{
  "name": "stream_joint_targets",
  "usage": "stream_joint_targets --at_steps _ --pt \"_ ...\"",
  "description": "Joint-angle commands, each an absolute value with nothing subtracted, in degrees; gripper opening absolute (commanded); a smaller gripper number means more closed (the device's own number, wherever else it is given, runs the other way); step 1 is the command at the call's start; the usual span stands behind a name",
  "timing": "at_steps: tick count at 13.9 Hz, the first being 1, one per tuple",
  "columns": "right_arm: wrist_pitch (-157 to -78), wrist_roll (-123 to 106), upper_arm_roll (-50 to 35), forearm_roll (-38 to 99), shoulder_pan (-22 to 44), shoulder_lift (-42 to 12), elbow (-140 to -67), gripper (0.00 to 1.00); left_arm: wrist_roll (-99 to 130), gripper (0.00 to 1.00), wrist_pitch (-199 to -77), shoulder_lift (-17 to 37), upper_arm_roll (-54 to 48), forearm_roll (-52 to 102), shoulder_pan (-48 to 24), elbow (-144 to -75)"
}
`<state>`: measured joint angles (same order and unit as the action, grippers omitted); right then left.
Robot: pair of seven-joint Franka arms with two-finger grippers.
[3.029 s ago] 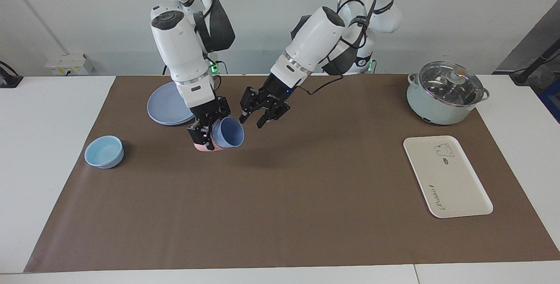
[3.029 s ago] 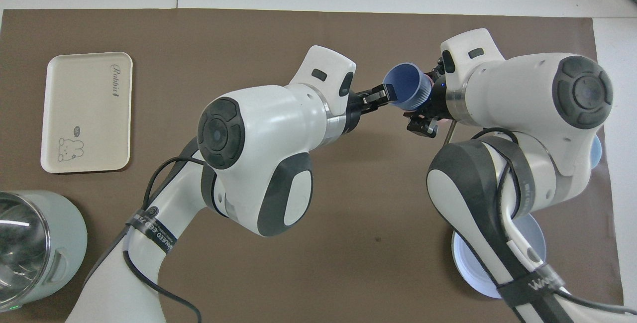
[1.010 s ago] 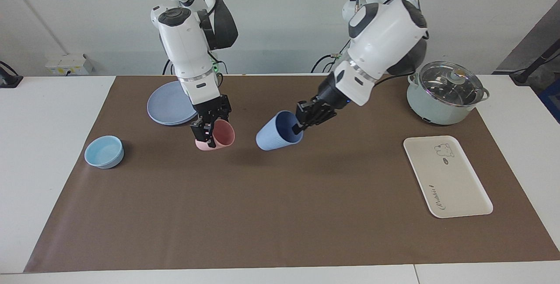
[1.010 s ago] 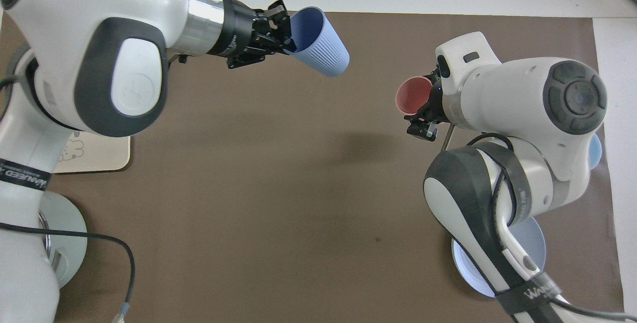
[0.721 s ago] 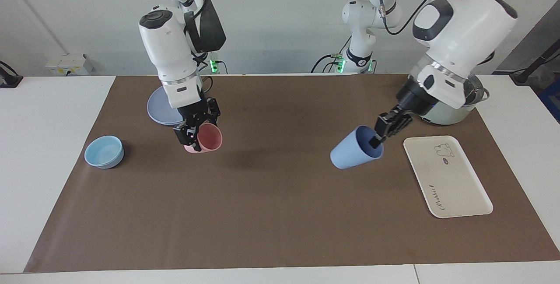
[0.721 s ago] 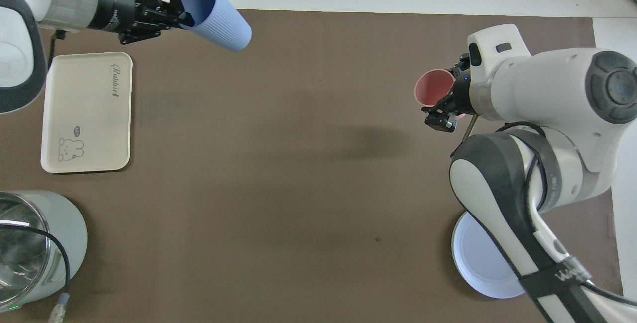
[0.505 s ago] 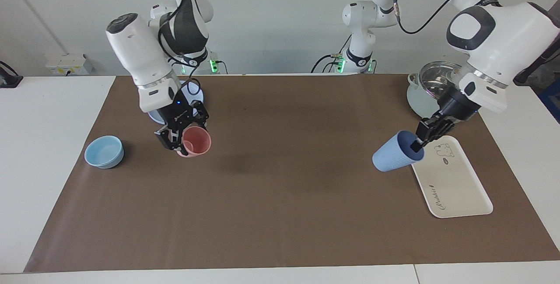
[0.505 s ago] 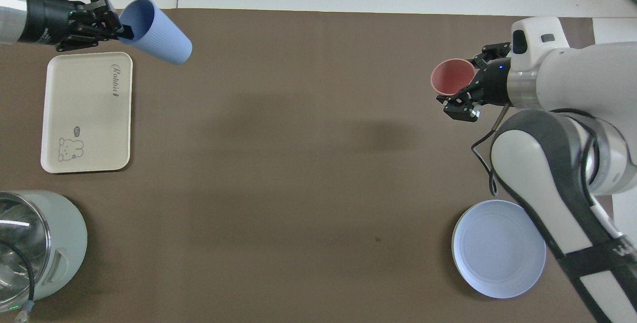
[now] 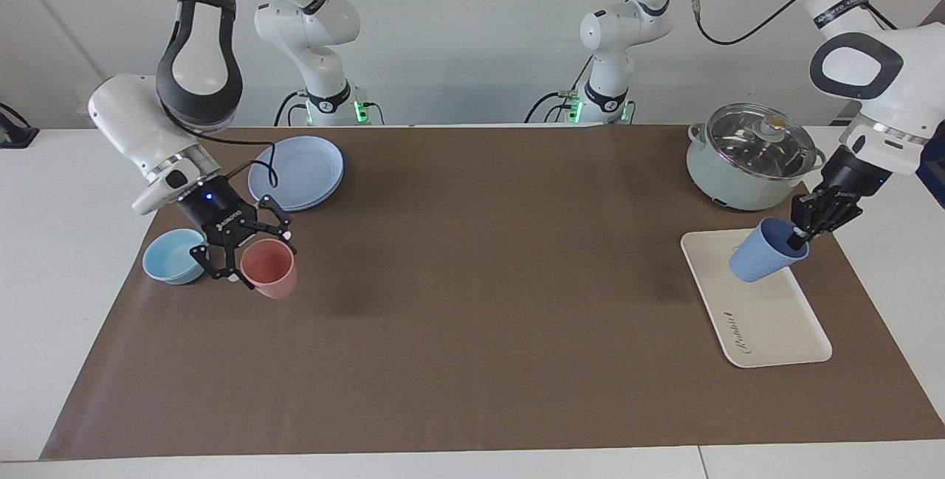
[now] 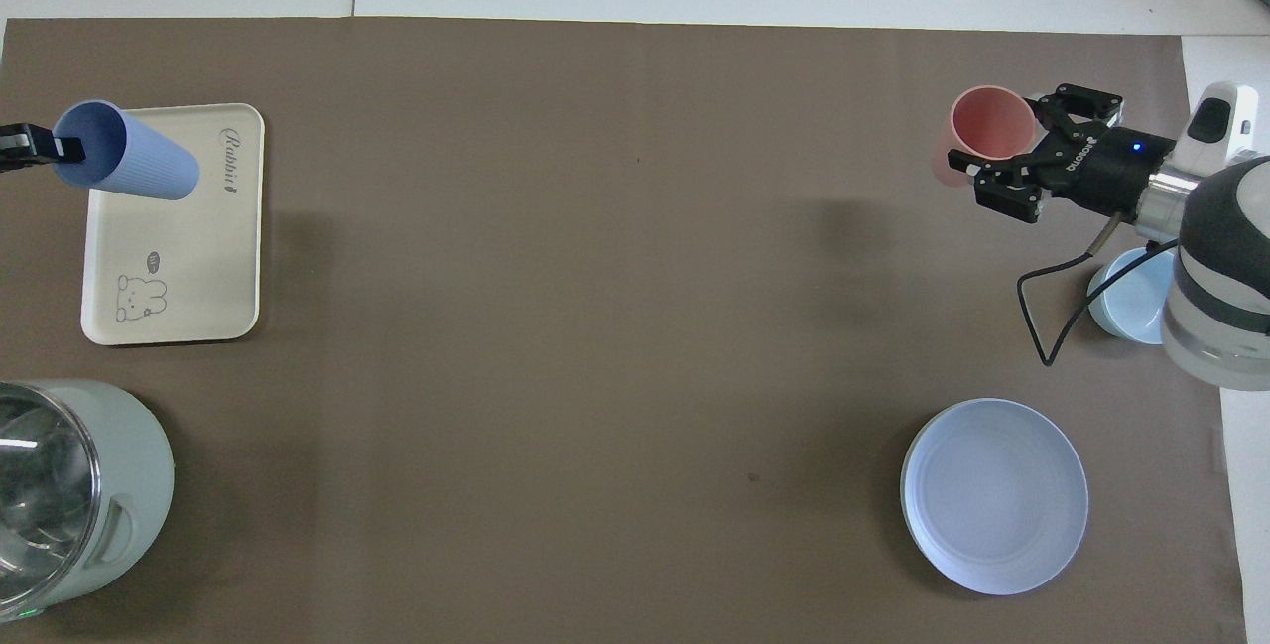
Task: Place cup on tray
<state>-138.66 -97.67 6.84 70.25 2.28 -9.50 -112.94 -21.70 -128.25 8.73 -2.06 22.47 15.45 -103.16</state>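
Blue cup (image 9: 761, 260) pinched by left tool (image 9: 801, 235), over tray (image 9: 768, 324)

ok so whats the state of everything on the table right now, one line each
periwinkle-blue cup: tilted, held in the air over the tray by its rim
left gripper: shut on the cup's rim
cream tray: flat on the mat, nothing resting on it
salmon-pink cup: mouth up, held in the air
right gripper: holding the pink cup
pot: glass lid on
light-blue bowl: upright, empty
blue plate: empty

Left gripper (image 9: 799, 237) holds cup (image 9: 764, 260) (tilted) over tray (image 9: 768, 324).
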Motion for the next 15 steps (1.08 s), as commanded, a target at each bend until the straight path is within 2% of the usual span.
stream_joint_targets --at_steps 1,8,12,13,14,15 --pt "-139.66 -102.29 6.24 75.05 -0.08 -10.89 -113.47 0.00 -27.22 0.00 -137.87 7.11 -2.90 21.53 17.57 -111.96" --pt "-139.22 -118.55 6.15 87.25 -2.64 -15.21 -115.39 0.00 -28.39 0.00 -144.75 12.56 -2.90 21.53 20.04 -113.38" --pt "-135.89 -128.40 6.15 95.17 -4.04 -17.40 -117.06 0.00 -27.86 0.00 -144.58 13.18 -2.90 21.62 19.60 -112.59" --pt "-135.62 -129.02 6.15 95.71 -4.30 -17.49 -117.59 0.00 -27.95 0.03 -144.41 13.27 -2.90 21.53 19.69 -112.41" --pt "-134.57 -130.42 6.15 96.58 -5.00 -17.84 -117.68 0.00 -28.04 0.36 -144.40 13.36 -2.90 21.62 19.69 -112.06" --pt "-132.99 -132.43 6.15 98.68 -5.44 -18.97 -117.69 0.00 -27.86 0.46 -143.97 13.36 -2.90 21.53 19.60 -111.54"
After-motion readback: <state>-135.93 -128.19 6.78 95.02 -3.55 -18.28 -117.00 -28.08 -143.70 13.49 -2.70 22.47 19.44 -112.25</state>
